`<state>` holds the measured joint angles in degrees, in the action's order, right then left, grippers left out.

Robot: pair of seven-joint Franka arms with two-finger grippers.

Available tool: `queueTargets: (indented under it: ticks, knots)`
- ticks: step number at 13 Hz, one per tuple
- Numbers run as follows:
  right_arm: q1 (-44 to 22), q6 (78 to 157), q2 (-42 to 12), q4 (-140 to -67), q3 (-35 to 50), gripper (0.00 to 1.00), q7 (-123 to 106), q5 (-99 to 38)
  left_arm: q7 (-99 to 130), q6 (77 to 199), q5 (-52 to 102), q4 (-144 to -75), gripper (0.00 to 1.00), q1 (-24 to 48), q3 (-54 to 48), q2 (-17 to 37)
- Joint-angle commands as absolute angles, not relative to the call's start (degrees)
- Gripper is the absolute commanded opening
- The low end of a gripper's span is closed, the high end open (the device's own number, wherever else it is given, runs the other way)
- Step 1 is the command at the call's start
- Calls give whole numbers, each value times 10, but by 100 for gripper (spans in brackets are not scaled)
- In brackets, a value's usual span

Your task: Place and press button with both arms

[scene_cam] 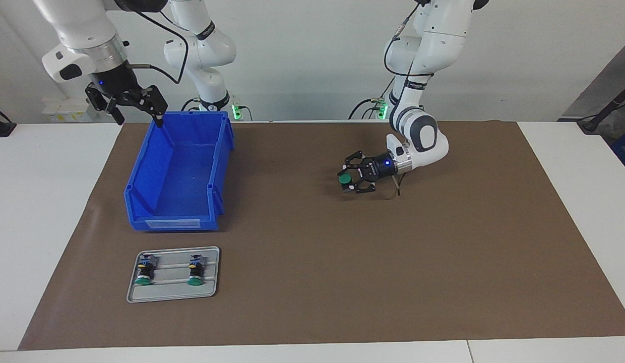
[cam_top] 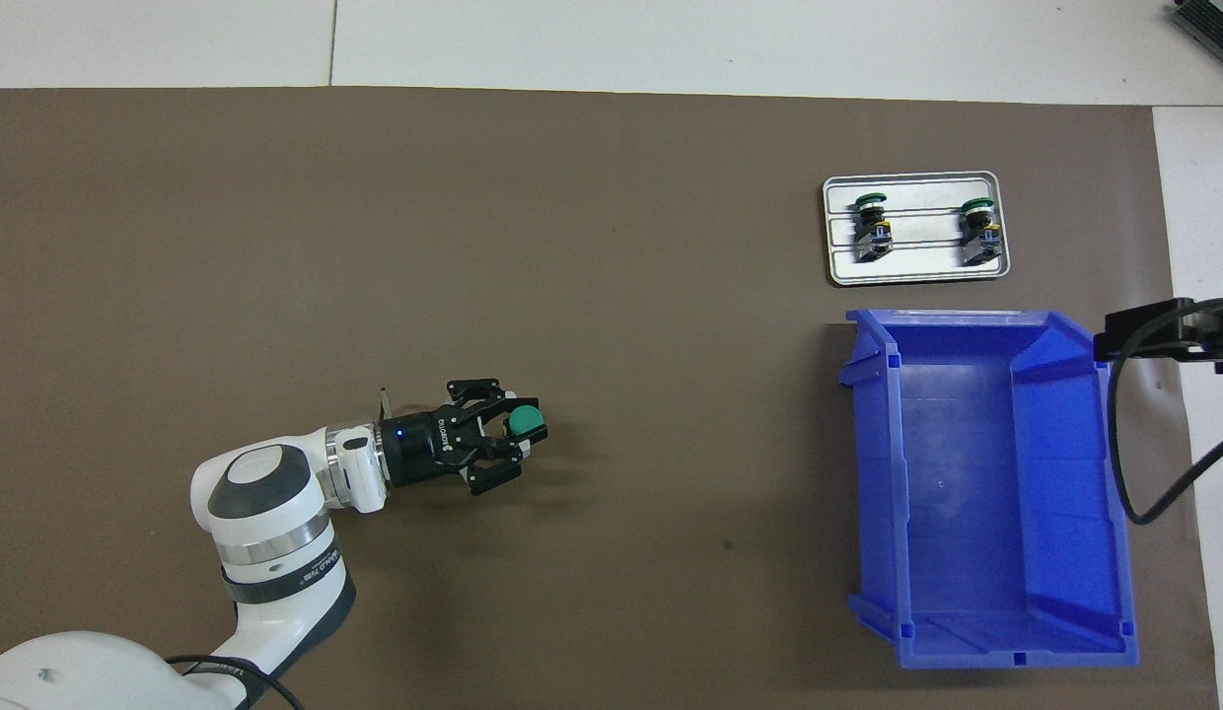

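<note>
Held button's [scene_cam: 346,179] body behind jaws.

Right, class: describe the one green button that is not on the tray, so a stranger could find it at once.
Start at the brown mat and find the left arm's hand, low over the mat's middle. The button is clamped in that hand, upright with its green cap pointing up. The other two buttons lie on the grey tray.

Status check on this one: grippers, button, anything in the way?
Left gripper shut on green button, low over the mat. Right gripper open, waiting over blue bin rim. Nothing in the way.
</note>
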<state>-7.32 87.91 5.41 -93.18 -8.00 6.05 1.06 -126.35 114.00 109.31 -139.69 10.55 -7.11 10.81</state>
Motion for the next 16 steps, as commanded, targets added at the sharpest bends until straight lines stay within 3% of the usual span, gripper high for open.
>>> queueTargets:
  ticks: [1, 5, 8, 11, 16]
  knots:
    - [-74, 885, 64, -946, -83, 100, 41, 1, -1289, 1152, 1109, -1390, 20, 129, -62, 129]
    - [-75, 884, 65, -941, -83, 100, 43, -2, -1292, 1150, 1107, -1390, 26, 127, -62, 131]
    - [-77, 884, 65, -941, -83, 100, 43, -2, -1291, 1150, 1107, -1390, 44, 120, -62, 130]
    - [-77, 884, 65, -941, -83, 100, 43, -2, -1292, 1154, 1103, -1390, 55, 120, -61, 131]
    - [-77, 884, 65, -941, -83, 100, 43, -2, -1286, 1147, 1101, -1387, 58, 106, -61, 125]
